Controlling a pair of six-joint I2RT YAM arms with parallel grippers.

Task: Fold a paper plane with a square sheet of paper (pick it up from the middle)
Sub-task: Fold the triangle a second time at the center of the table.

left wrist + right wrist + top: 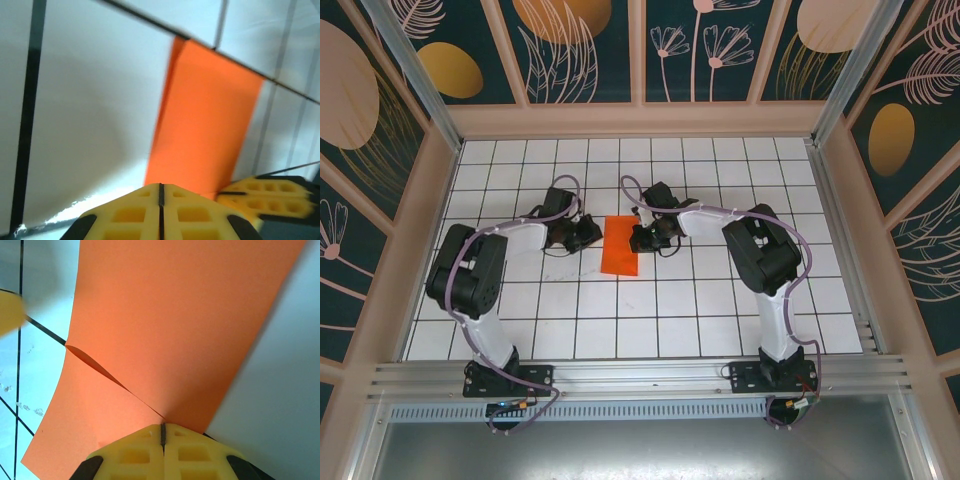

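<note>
Lying flat on the white gridded table point(720, 300), one square sheet of paper point(620, 246) sits between the two grippers as a narrow orange-red rectangle, its long sides facing them. No second sheet and no finished plane is among the things on the table.

The left gripper point(588, 236) is just beside the sheet's left long edge. On the left wrist camera its two yellow fingers point(125, 215) are pressed together with nothing between them, and the sheet point(205, 115) stretches away straight ahead of the tips.

The right gripper point(638, 240) is at the opposite long edge. Its two fingers point(130, 455) are likewise closed tight, tips against the paper point(170, 325). One upper layer's edge runs slantwise into the seam between them; whether that layer is pinched cannot be told. The two grippers face each other across the sheet, near but apart.
</note>
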